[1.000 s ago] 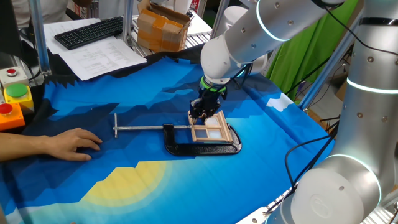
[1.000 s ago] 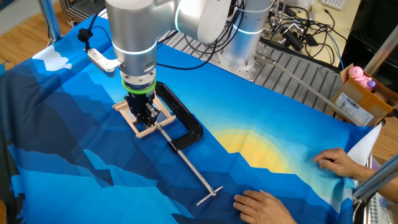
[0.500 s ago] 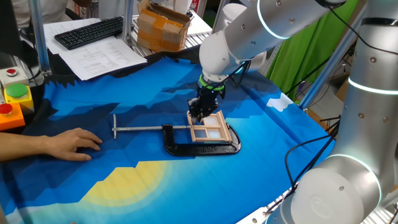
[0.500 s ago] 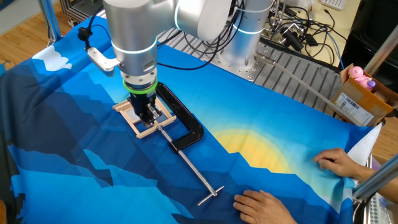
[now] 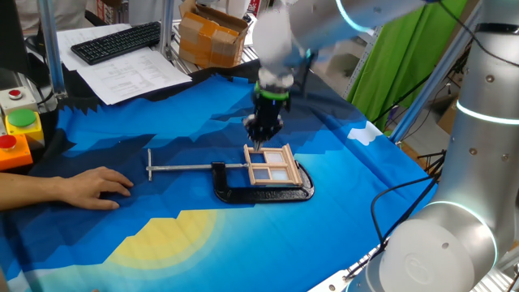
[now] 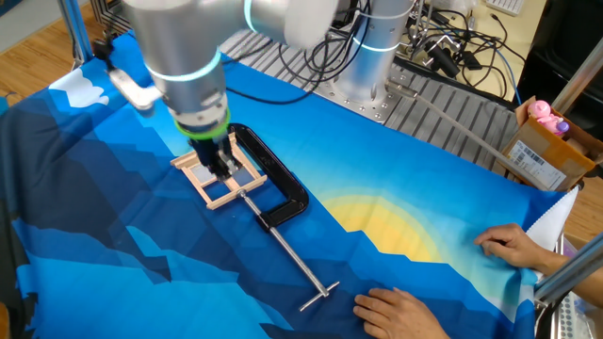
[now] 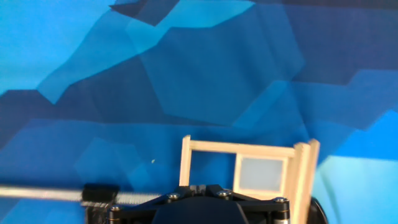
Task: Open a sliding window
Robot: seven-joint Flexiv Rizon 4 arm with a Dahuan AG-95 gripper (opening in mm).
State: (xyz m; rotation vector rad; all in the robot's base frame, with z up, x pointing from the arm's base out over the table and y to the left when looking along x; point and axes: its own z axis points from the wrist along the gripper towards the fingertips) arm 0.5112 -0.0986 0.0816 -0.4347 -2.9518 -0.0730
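A person's hand (image 5: pixel 81 188) rests flat near the cloth's left edge, w/ open blue tablecloth (image 5: pixel 186 235) around it. Mid-table, the sliding window (image 5: pixel 272 166) lies flat, held in the black C-clamp (image 5: pixel 259 191) — its screw bar points toward the hand. The gripper (image 5: pixel 263 134) hangs just above the window's far edge; its jaws are closed. Beyond: printed sheets (image 5: pixel 130 73), text too small to read, a keyboard (image 5: pixel 117 40) & a cardboard box (image 5: pixel 212 34).

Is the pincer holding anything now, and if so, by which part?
Nothing is held. The pincer is lifted clear of the window, which lies on the cloth in the clamp.
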